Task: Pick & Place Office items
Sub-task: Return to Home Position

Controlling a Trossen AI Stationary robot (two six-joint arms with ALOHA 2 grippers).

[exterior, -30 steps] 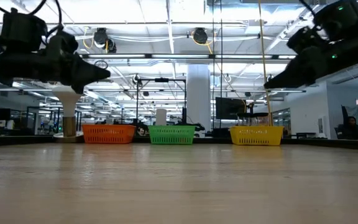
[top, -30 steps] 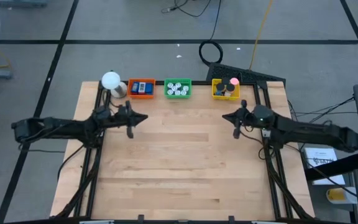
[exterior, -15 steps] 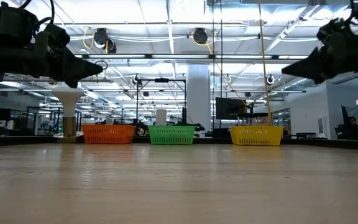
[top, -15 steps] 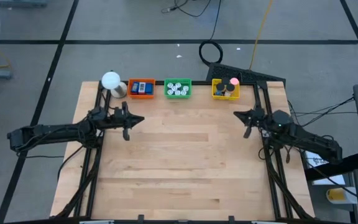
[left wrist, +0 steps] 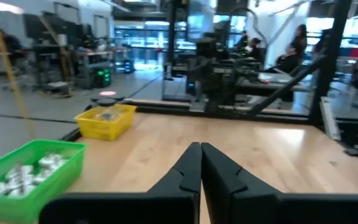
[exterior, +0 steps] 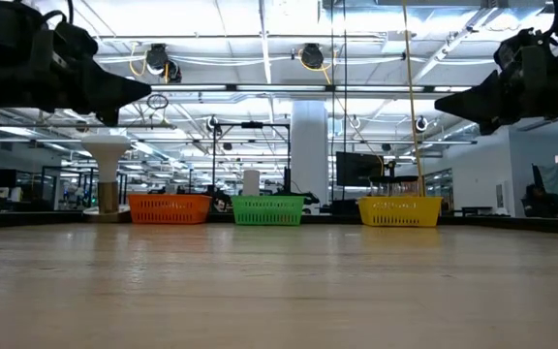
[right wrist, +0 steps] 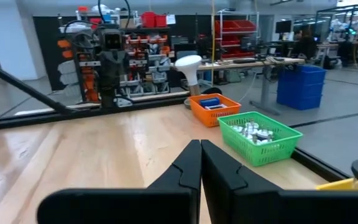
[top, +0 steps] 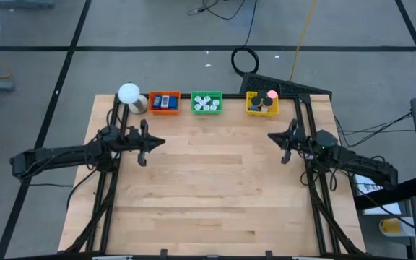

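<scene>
Holding both arms raised over the table [top: 208, 195], I read the left gripper [left wrist: 200, 148] as closed, fingers pressed flat together and empty; the right gripper [right wrist: 200, 144] is likewise. The office items [top: 206, 103] lie well ahead of both tools, inside the orange tray [top: 151, 102], green tray [top: 193, 104] and yellow tray [top: 249, 108].

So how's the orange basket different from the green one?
The orange plastic basket holds flat blue and red pieces; the green plastic basket holds small white bits. The orange one stands beside the white lamp, the green one mid-row. Both are the same shape.
</scene>
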